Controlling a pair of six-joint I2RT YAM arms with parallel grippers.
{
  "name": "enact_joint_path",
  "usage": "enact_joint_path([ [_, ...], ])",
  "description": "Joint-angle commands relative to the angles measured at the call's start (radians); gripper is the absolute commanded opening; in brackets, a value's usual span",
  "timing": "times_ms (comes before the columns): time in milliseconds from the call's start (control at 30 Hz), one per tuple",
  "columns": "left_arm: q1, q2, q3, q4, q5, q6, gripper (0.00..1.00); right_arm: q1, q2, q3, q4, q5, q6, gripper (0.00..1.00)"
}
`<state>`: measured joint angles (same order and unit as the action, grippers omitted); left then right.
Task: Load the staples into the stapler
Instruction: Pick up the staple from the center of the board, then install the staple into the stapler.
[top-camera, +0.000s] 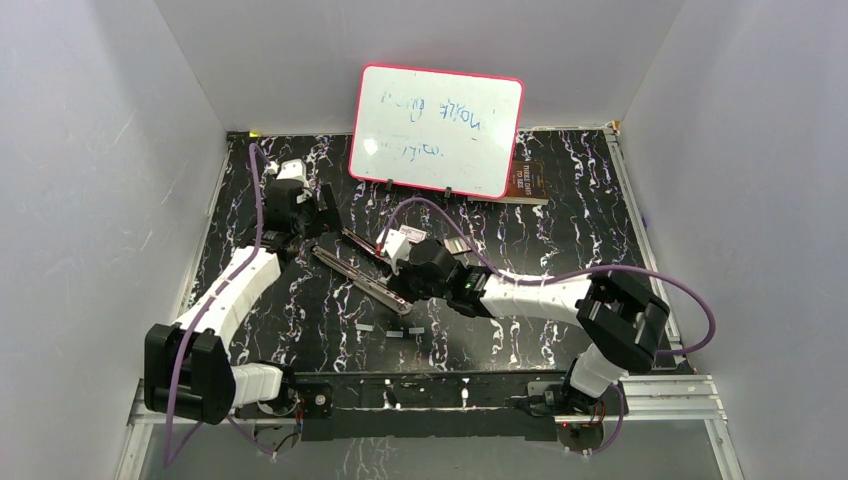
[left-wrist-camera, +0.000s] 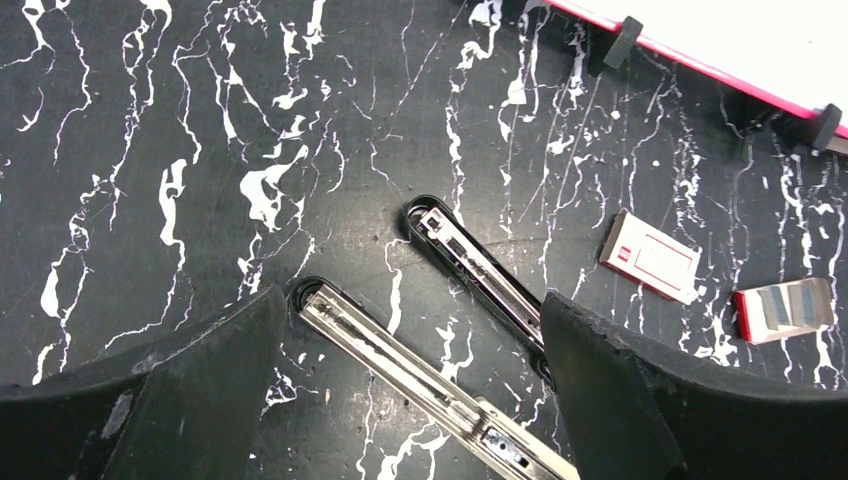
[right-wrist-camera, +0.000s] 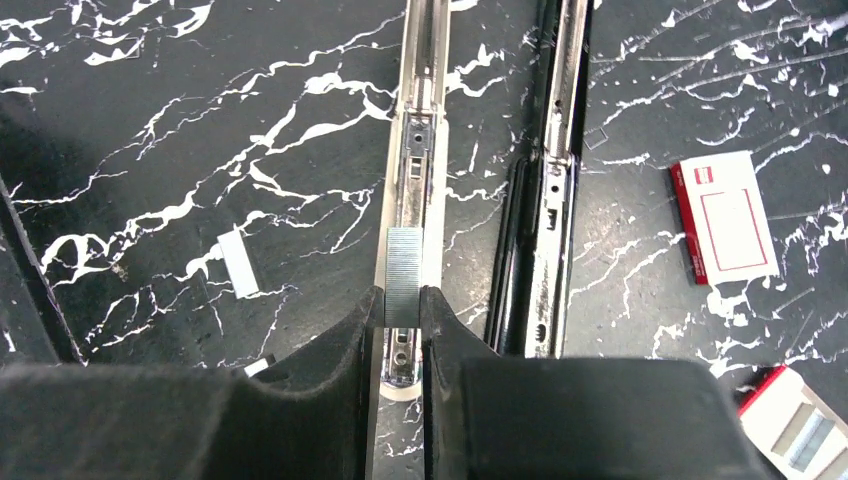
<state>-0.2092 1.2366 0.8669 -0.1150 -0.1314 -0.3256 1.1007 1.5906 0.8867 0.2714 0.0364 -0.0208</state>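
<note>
We count two end effectors, two staplers, four staple strips in clear view, two small boxes and one whiteboard. The staplers lie opened flat near the middle of the counter (top-camera: 560, 230). They lie side by side: a light one and a black one, each with a metal rail. The right end effector (right-wrist-camera: 403, 300) is closed on one strip of staples (right-wrist-camera: 404, 262), pinching its near end between both fingertips. This strip sits directly over the light stapler's rail and aligned along it; we cannot tell whether the two touch. Three loose strips lie flat on the counter beside the rail, apart from it. The left end effector (left-wrist-camera: 412, 305) is spread wide and holds nothing. Its fingers (left-wrist-camera: 180, 400) hang above the counter, with the rounded ends of both staplers between them. A white box with red label (right-wrist-camera: 728, 215) and an open red-edged box (right-wrist-camera: 800, 430) lie beyond the black stapler. The whiteboard (top-camera: 437, 130) stands at the far edge.
</note>
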Motion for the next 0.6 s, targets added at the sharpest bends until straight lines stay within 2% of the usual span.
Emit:
enact_joint_path([
  [0,0.014,0.032,0.049,-0.050,-0.023,0.009,0.98,-0.016,-0.012,0.077,-0.085,0.043,0.057,0.00],
  [233,0.026,0.076,0.080,-0.062,-0.021,0.054,0.97,-0.073,0.012,0.122,-0.132,-0.016,0.122,0.00],
  [467,0.025,0.087,0.062,-0.071,-0.024,0.060,0.97,-0.121,-0.005,0.137,-0.173,-0.030,0.070,0.00],
  [567,0.024,0.086,0.058,-0.082,-0.022,0.057,0.97,-0.129,-0.028,0.135,-0.187,0.029,0.046,0.00],
])
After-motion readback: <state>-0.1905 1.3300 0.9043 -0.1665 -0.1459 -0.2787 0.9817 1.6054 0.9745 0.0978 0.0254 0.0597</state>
